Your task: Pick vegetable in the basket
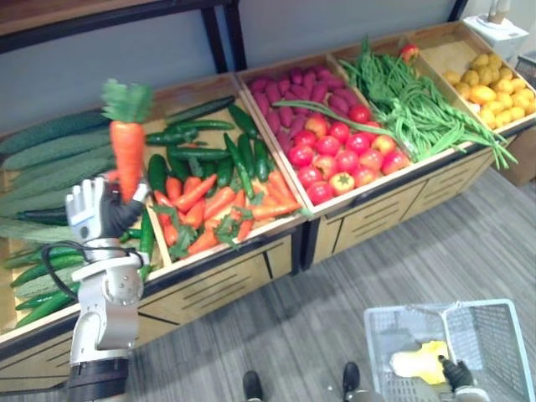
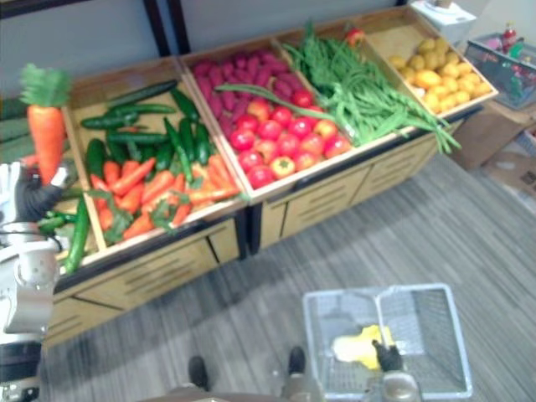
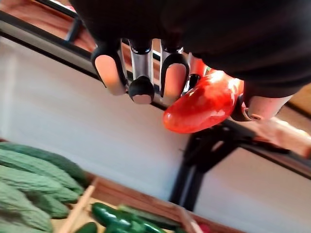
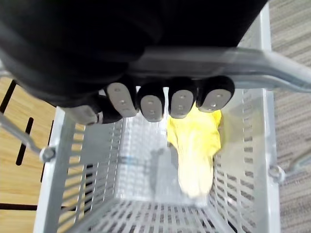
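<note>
Carrot (image 1: 127, 155) is up in L hand (image 1: 90, 209), fingers curled round its thin end, leafy top up, above veg crate (image 1: 226, 244). Looks stiff, light, smooth and tapered, so it could slip; a grip nearer the thick part is prob. safer. R hand (image 4: 160, 99) is clamped on the handle of the basket (image 1: 394, 322), well apart, yellow item inside. Open floor between; mind crate lip and basket rim.

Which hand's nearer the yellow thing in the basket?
Right: right hand grips the basket handle just above the yellow thing; left hand holds a carrot over the crates.
</note>
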Motion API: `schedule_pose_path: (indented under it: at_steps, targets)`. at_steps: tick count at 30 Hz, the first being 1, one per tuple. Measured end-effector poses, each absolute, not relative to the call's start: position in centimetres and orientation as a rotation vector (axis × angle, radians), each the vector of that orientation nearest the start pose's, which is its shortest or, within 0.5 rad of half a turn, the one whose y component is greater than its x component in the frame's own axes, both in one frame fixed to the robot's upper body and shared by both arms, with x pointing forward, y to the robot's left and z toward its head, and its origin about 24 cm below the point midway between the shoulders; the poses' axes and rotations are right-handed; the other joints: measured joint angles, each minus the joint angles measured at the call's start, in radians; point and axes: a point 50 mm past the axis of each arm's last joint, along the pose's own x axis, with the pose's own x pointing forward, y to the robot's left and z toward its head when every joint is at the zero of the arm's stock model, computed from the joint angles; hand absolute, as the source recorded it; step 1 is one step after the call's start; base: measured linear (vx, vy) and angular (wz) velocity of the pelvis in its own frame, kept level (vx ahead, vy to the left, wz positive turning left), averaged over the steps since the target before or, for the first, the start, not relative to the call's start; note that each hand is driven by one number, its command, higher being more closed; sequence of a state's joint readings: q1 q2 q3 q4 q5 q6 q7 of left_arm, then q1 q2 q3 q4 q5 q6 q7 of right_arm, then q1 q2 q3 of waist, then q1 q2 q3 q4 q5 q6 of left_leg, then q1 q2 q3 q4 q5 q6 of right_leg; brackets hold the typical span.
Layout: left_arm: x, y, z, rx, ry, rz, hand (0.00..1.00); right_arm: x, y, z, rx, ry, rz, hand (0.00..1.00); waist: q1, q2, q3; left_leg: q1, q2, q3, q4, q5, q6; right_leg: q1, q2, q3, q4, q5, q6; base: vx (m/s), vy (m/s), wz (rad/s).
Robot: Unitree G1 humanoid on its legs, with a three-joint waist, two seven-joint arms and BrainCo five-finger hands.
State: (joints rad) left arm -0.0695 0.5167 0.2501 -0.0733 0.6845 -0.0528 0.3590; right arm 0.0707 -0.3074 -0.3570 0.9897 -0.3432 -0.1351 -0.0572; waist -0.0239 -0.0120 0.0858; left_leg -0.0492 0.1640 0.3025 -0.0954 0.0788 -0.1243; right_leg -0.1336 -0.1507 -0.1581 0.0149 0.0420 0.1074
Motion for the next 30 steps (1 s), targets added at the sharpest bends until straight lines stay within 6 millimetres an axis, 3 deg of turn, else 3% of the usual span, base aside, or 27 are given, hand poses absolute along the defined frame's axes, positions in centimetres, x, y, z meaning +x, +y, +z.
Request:
schedule_pose_path:
  at_steps: [5,7,13,18,24,30]
  targets:
    - [24.5,25.0,14.0,1.167,-0.472,0.342,1.00,12.7,-35.2,-8.8,-0.639,0.885,-0.330,1.00,-0.002,0.009,-0.021,0.007,-0.007,0.022,-0.005,0.000,0.001,-0.005,-0.004,0.035,-0.012,0.004,0.006,-0.03,0.006,-0.14]
    - [24.1,23.6,14.0,1.173,-0.514,0.255,1.00,14.6,-36.3,-7.2,-0.741,0.845,-0.295,1.00,-0.002,0.010,-0.022,0.026,-0.010,0.069,-0.006,-0.006,0.000,-0.013,-0.001,0.088,-0.021,0.019,0.029,-0.02,0.012,-0.52]
    - [24.2,19.5,12.4,1.159,-0.563,-0.012,1.00,19.5,-37.0,-3.2,-1.074,0.714,-0.137,1.00,-0.003,0.014,-0.025,0.100,-0.015,0.204,-0.006,-0.029,-0.001,-0.022,0.016,0.230,-0.028,0.058,0.041,0.01,0.019,-0.69]
    - [23.4,15.6,11.3,1.068,-0.608,-0.206,1.00,22.6,-34.4,-1.2,-1.211,0.542,-0.018,1.00,-0.003,0.018,-0.027,0.170,-0.002,0.341,-0.006,-0.061,-0.026,-0.028,0.051,0.343,-0.027,0.063,0.047,-0.01,-0.025,-0.75]
    - [22.8,11.6,10.8,1.010,-0.680,-0.403,1.00,26.0,-28.8,1.0,-1.354,0.297,0.223,1.00,-0.003,0.018,-0.036,0.235,0.008,0.490,0.000,-0.086,-0.058,-0.055,0.097,0.450,-0.006,0.065,0.049,0.01,-0.032,-0.66]
    - [22.5,8.8,10.1,0.991,-0.700,-0.581,1.00,28.4,-22.7,3.3,-1.439,0.027,0.469,1.00,-0.003,0.029,-0.038,0.241,0.098,0.622,0.215,-0.207,-0.086,-0.074,0.158,0.555,0.027,0.078,0.039,0.02,-0.019,-0.61]
